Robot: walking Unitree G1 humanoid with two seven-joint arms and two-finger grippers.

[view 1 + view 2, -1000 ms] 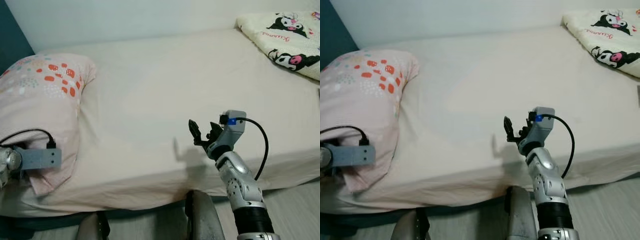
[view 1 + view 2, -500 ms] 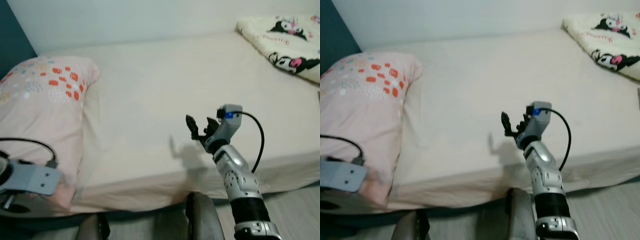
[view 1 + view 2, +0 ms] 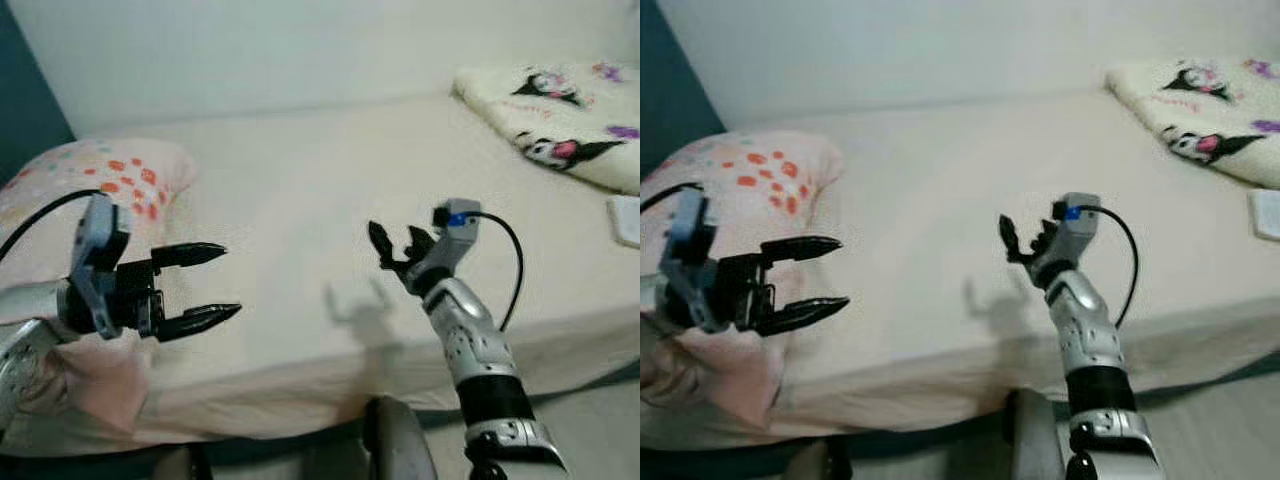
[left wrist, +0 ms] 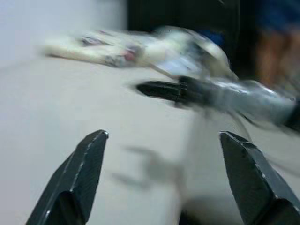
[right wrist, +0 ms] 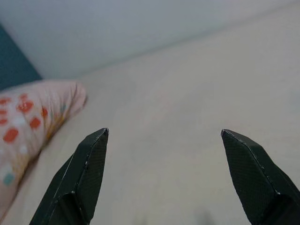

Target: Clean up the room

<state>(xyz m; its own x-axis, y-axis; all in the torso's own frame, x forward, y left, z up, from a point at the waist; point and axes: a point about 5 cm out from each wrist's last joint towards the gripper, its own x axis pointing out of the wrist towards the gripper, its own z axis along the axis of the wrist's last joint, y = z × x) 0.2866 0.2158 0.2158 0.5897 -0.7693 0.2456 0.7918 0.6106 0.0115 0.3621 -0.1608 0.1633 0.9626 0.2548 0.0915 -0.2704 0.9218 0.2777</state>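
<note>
One pink pillow (image 3: 70, 190) with red spots lies at the bed's (image 3: 300, 200) head, just behind the left claw (image 3: 205, 284), whose fingers stand apart, empty. The right claw (image 3: 393, 243) hovers over the bare sheet, fingers apart too. One cartoon-print blanket (image 3: 560, 135) lies beyond it.

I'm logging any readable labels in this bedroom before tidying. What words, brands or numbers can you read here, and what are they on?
None can be read.
The cartoon-print blanket on the bed may carry small lettering beside its characters, but it is too blurred to read.
The pink pillow bears spots, no text.
The left gripper and right gripper show no legible marking.
</note>
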